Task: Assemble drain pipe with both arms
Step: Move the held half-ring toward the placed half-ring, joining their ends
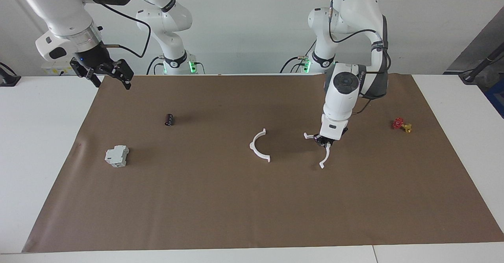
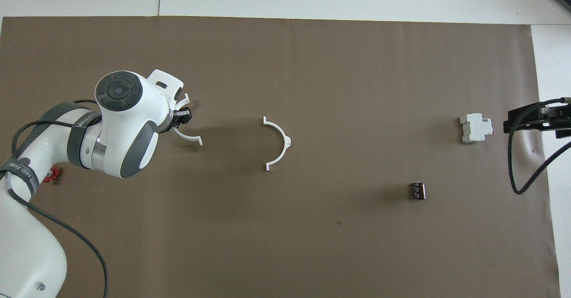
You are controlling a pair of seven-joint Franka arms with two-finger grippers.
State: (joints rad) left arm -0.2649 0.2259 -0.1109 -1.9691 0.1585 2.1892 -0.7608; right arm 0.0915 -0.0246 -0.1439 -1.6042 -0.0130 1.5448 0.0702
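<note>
While the left gripper (image 1: 324, 142) hangs low over the brown mat (image 1: 220, 200), its fingers are clenched on one white half-ring (image 1: 323, 156) of the drain pipe, gripped near the middle of its arc, with both tabbed ends sticking out sideways toward the second piece. The second half-ring (image 1: 258, 147) lies flat on the mat near the counter's middle, well apart from the held one, toward the right arm's end. In the overhead view the held half-ring (image 2: 191, 138) shows just past the left arm's wrist and the loose one (image 2: 279, 144) sits free. The right gripper (image 1: 105, 76) waits raised over the mat's edge at its own end, fingers spread wide and holding nothing. A grey boxy block (image 1: 117, 156) and a small black cylinder (image 1: 169, 119) rest on the mat toward the right arm's end. A red and yellow valve (image 1: 401, 125) sits toward the left arm's end.
</note>
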